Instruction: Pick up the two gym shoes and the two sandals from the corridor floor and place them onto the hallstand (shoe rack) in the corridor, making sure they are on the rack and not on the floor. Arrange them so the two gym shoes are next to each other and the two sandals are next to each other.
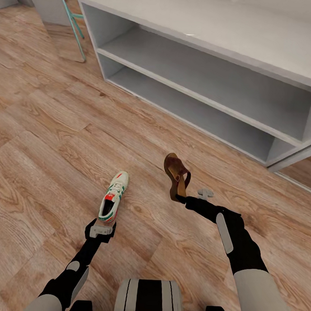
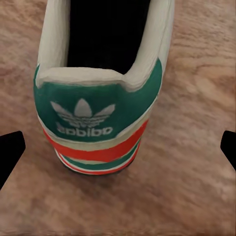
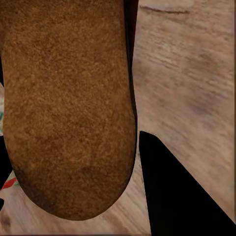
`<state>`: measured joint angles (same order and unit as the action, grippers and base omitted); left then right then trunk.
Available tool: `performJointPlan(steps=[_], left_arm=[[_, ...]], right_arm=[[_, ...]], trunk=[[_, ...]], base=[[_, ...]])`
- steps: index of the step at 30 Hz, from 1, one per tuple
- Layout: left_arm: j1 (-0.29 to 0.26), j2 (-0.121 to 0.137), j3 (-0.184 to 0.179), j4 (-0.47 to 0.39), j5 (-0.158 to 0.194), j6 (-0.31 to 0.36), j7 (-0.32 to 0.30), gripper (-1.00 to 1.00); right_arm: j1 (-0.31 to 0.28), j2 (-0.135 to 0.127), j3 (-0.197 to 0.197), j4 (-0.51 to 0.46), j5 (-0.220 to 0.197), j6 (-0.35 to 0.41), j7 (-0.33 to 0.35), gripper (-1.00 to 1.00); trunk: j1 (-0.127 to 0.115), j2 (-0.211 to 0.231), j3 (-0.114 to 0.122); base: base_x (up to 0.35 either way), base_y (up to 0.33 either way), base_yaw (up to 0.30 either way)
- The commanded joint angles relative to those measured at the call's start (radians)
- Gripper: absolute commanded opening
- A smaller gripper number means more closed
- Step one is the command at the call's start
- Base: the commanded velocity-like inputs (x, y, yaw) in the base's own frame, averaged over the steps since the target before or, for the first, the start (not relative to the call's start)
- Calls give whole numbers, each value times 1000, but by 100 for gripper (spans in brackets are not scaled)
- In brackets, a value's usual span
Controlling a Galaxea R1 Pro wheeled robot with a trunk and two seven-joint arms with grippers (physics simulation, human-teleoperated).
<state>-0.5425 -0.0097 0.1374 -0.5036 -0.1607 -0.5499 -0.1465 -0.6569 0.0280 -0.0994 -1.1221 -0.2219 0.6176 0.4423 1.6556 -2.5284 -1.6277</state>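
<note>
Corridor, wood-plank floor (image 1: 47, 137); grey shoe rack (image 1: 251, 42) along the far side, both long shelves bare as far as shown. Right gripper (image 1: 181, 198) is clenched on a brown sandal (image 1: 176, 175), held up off the floor heel-down, toe pointing toward the rack; wrist view has the tan footbed hard against a finger (image 3: 182, 191). Left gripper (image 1: 101, 230) is spread wide, fingertips (image 2: 10, 155) either side of a white sneaker (image 1: 113, 200) at its heel, not touching; sneaker flat on the floor, near the sandal. Progress: nothing on the rack yet; one sandal in hand, one sneaker lined up for a grab; other sneaker and sandal to follow.
</note>
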Motion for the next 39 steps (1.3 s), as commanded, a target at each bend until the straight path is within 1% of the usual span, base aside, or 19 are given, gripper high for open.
performJointPlan(steps=[1, 19, 28, 34, 39], left_arm=[[-1, -1, 8, 0, -10, -4, -5, 100], [-1, -1, 10, 0, -9, -4, -5, 100], [-1, -1, 10, 0, -8, -4, -5, 100], [-1, -1, 10, 0, -8, -4, -5, 100], [-1, -1, 10, 0, -8, -4, -5, 100]], right_arm=[[0, 1, -3, -1, -10, 10, 1, -100], [-1, 1, -3, -1, -10, 10, 1, -100], [-1, 1, -3, -1, -10, 10, 1, -100], [-1, 1, -3, -1, -10, 10, 1, -100], [-1, 1, -3, -1, -10, 10, 1, -100]], trunk=[[0, 0, -6], [8, -5, -100], [8, -5, -101], [8, -5, -101], [8, -5, -101]], base=[[0, 0, 0], [0, 0, 0], [3, 0, 0], [196, 93, 0], [39, 18, 0]])
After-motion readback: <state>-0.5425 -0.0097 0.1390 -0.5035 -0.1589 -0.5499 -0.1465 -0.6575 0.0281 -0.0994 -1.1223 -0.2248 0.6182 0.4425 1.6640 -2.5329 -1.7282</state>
